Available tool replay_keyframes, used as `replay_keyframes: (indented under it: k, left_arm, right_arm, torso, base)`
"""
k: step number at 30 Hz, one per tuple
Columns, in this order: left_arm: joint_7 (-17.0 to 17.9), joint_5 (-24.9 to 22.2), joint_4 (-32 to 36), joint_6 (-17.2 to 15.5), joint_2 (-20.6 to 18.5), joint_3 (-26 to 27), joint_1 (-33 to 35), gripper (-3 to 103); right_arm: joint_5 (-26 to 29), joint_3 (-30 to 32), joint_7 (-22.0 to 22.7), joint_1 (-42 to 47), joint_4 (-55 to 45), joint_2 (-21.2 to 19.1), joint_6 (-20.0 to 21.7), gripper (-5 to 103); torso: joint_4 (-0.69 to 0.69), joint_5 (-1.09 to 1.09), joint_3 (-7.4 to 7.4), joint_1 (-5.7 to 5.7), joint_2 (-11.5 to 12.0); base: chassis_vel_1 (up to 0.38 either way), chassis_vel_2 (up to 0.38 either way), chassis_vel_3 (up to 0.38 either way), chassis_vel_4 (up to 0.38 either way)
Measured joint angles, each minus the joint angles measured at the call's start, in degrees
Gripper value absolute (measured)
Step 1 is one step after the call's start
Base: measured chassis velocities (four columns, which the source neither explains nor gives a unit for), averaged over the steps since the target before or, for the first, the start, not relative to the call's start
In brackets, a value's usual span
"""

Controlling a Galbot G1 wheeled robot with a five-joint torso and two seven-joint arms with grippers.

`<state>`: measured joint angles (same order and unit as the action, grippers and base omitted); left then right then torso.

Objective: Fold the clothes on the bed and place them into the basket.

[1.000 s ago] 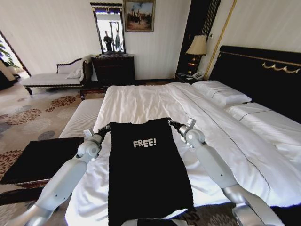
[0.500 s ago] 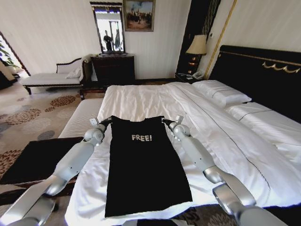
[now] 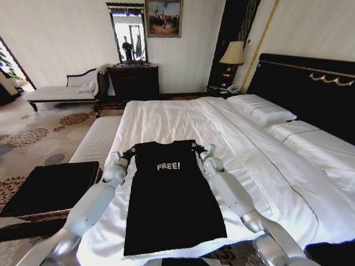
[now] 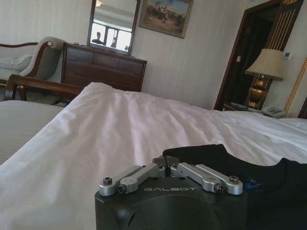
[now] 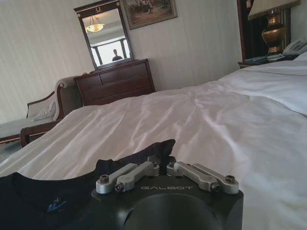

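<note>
Looks like we're mid-fold: the black T-shirt (image 3: 173,197) lies flat on the bed (image 3: 260,166), with the left gripper (image 3: 128,153) and right gripper (image 3: 195,147) each clamped on a shoulder corner. The fabric sits right between the fingers (image 4: 165,163). Next up, I'd guess, is carrying both corners evenly toward the hem.

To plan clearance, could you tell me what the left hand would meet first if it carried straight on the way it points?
The left hand is shut on the T-shirt shoulder. Beyond it lies low white duvet; it would probably skim that first, though depth is unclear.
</note>
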<state>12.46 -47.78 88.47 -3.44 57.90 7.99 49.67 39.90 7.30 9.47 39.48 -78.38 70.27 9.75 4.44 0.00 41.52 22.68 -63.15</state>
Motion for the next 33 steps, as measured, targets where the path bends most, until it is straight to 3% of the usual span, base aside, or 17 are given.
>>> replay_keyframes:
  k: [6,8,14,18,23,25,27,30,33]
  left_arm:
    - [1.3,2.8,8.3,1.5,0.6,3.3,8.4,0]
    - [1.7,3.4,14.0,1.8,0.8,5.3,13.2,0]
    - [1.9,5.8,19.9,2.8,0.8,8.0,20.0,0]
    - [0.6,8.1,25.0,4.5,0.9,12.3,31.0,0]
    - [0.0,10.9,29.9,5.8,1.7,13.6,38.4,0]
    - [0.0,11.5,30.9,6.0,2.0,13.9,40.1,0]
    - [-0.7,12.8,33.3,6.9,2.9,15.4,45.9,0]
    - [-1.2,13.6,34.1,7.6,3.2,16.1,49.1,0]
    - [-1.7,14.5,34.6,9.0,3.5,17.2,53.7,0]
  right_arm:
    - [-4.5,3.7,0.7,11.1,-8.6,-3.1,-1.0,1]
    - [-5.0,5.4,0.8,15.1,-12.7,-4.3,-1.4,1]
    - [-5.4,6.8,1.0,20.9,-19.7,-6.5,-1.8,1]
    - [-7.0,7.9,1.0,28.3,-24.8,-7.9,-2.6,1]
    - [-8.6,9.0,0.8,34.9,-27.0,-8.2,-3.8,1]
    - [-8.7,9.3,0.8,35.8,-27.5,-8.1,-3.8,1]
    - [-9.2,10.6,0.8,39.0,-29.4,-7.8,-3.8,1]
    - [-9.5,11.7,0.8,40.9,-30.5,-7.6,-3.8,1]
    - [-10.6,14.8,0.6,45.2,-32.6,-7.0,-4.3,1]
  torso:
    - [0.06,0.0,0.0,0.0,0.0]
    - [0.04,0.02,-0.01,0.0,0.0]
    - [0.04,0.0,-0.01,0.0,0.0]
    - [-0.01,0.01,0.0,0.01,0.0]
    - [0.05,0.0,-0.01,0.0,0.0]
    - [0.05,0.0,0.0,0.0,0.0]
    - [0.01,0.01,0.01,0.02,0.0]
    - [-0.01,0.01,0.01,0.02,0.0]
    - [0.04,-0.02,0.0,0.01,0.0]
  base:
    - [0.0,0.0,0.0,0.0]
    - [0.0,0.0,0.0,0.0]
    - [0.0,0.0,0.0,0.0]
    - [0.0,0.0,0.0,0.0]
    - [0.0,0.0,0.0,0.0]
    - [0.0,0.0,0.0,0.0]
    - [0.0,0.0,0.0,0.0]
    - [0.0,0.0,0.0,0.0]
    - [0.0,0.0,0.0,0.0]
